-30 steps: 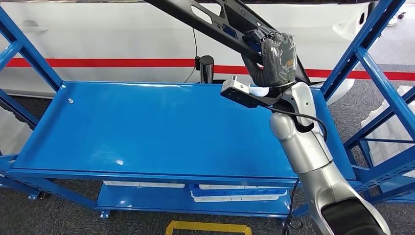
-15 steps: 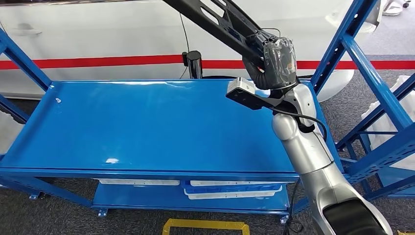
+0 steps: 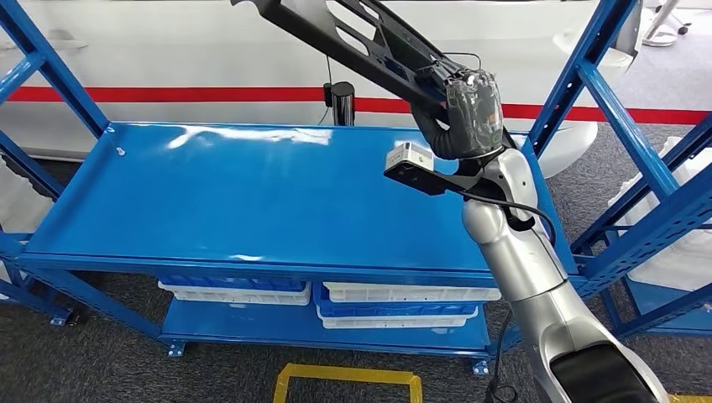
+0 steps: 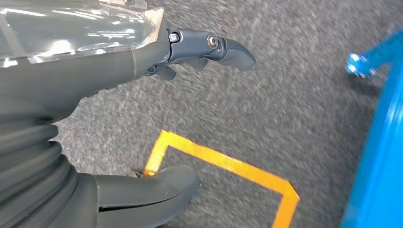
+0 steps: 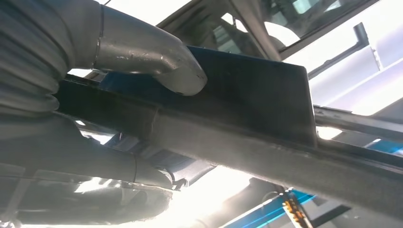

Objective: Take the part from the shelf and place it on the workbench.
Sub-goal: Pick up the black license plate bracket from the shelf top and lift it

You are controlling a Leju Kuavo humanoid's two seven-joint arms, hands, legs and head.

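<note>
Below the right hand (image 3: 470, 113), whose fingers clamp the long black part (image 3: 353, 38), lies the bare blue shelf (image 3: 252, 197). Beneath the left hand (image 4: 95, 118), fingers apart and holding nothing, grey carpet (image 4: 294, 95) carries yellow tape (image 4: 228, 164).

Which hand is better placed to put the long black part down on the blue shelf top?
The right hand: it already grips the black part above the blue shelf top. The left hand hangs empty over the floor.

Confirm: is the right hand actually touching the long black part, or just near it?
Touching. In the right wrist view the thumb presses flat on the black part; the head view shows the right hand wrapped around it above the blue shelf.
</note>
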